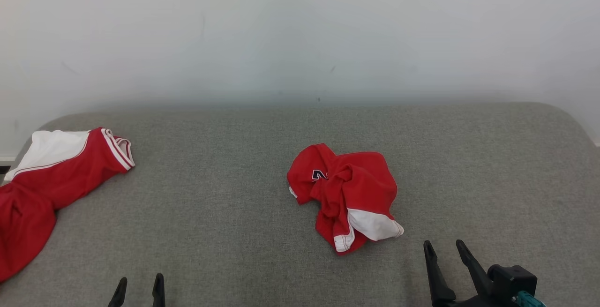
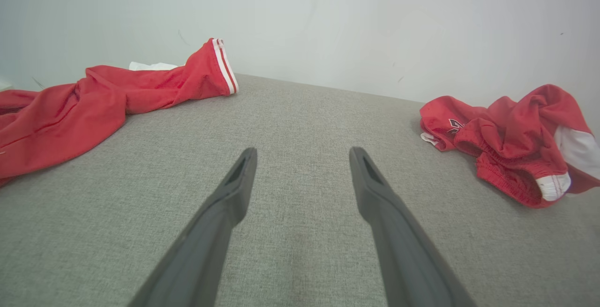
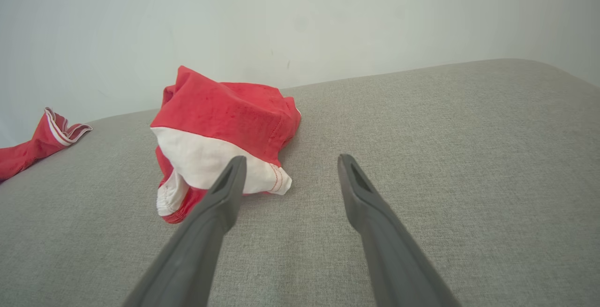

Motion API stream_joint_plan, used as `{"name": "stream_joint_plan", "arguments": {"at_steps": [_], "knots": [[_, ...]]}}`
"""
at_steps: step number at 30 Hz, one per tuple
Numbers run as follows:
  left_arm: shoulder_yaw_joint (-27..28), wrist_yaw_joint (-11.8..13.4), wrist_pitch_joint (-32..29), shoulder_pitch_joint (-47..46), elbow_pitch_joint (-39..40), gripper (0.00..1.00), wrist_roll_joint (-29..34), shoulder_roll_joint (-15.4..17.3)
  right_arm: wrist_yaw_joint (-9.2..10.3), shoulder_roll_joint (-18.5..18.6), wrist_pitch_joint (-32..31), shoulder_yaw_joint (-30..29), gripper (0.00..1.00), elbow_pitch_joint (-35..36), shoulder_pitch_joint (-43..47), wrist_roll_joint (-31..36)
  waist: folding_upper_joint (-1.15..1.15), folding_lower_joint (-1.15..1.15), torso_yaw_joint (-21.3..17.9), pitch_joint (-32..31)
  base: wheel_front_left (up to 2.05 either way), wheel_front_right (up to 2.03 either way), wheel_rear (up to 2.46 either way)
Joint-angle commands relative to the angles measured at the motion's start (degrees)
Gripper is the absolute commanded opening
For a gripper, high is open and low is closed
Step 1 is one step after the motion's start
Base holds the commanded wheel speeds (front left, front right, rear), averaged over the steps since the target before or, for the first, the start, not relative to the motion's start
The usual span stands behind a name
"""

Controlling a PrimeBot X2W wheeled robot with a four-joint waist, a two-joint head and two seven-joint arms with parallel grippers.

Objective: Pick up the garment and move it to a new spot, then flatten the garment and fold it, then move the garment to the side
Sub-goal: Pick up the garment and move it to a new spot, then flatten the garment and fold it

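Note:
A crumpled red garment (image 1: 347, 194) with white panels and a dark number lies in a heap near the middle of the grey surface (image 1: 225, 194). It appears at the right of the left wrist view as the garment (image 2: 511, 143), and just beyond my right fingers as the garment (image 3: 220, 133). My right gripper (image 1: 444, 247) stands open, empty, a little to the near right of the heap. My left gripper (image 1: 139, 284) is open and empty at the near left, well apart from it. In their own views both grippers, left (image 2: 302, 154) and right (image 3: 289, 162), hover over bare fabric.
A second red garment (image 1: 51, 175) with white panel and striped trim is spread along the far left edge, also seen as the second garment (image 2: 103, 101). A pale wall (image 1: 300, 35) rises behind the surface. The surface's right corner (image 1: 569, 119) is rounded.

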State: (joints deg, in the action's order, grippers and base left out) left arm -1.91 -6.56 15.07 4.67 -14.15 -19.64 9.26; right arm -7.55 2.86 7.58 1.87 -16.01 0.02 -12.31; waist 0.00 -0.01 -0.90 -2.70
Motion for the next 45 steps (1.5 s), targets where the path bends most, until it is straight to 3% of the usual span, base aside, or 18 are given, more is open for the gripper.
{"name": "stream_joint_plan", "arguments": {"at_steps": [1, 16, 21, 29, 36, 45], "knots": [[0.0, -0.2, 0.2, -0.4, -0.2, 1.0, 0.5, -0.2, 0.12, 0.0, 0.1, 0.1, 1.0, 0.1, -0.2, -0.4, 0.0, 0.01, 0.0, 0.0, 0.0, 0.0, 0.0], [-1.1, -0.8, 0.0, -2.7, -3.4, 1.0, -1.7, 0.1, 0.12, 0.1, -0.6, 1.8, 1.0, -0.2, -1.2, -1.0, 0.0, 0.01, -1.6, 0.7, 0.0, 0.0, 0.0], [-2.6, -0.9, -4.0, -6.4, -6.1, 1.0, -3.1, 0.6, 0.12, 0.1, -1.0, 3.0, 1.0, 0.6, -2.5, -1.8, 0.0, 0.01, -5.6, 1.8, 0.0, 0.0, 0.0], [-4.1, -0.8, -15.3, -16.8, -10.7, 1.0, -6.9, 0.8, 0.12, 0.0, -2.1, 4.0, 1.0, 2.4, -2.8, -1.4, 0.0, 0.01, -13.1, 5.0, 0.0, 0.0, 0.0], [-2.5, 2.1, -25.1, -28.7, -16.9, 1.0, -10.0, 0.7, 0.12, 0.0, -1.9, 6.1, 1.0, 3.1, -3.8, -2.7, 0.0, 0.01, -20.3, 9.1, 0.0, 0.0, 0.0], [-3.0, 6.0, -31.2, -35.8, -24.3, 1.0, -9.0, 2.2, 0.12, 0.0, -0.3, 7.5, 1.0, 2.0, -5.2, -4.1, 0.0, 0.01, -25.6, 12.4, 0.0, 0.0, 0.0]]}}
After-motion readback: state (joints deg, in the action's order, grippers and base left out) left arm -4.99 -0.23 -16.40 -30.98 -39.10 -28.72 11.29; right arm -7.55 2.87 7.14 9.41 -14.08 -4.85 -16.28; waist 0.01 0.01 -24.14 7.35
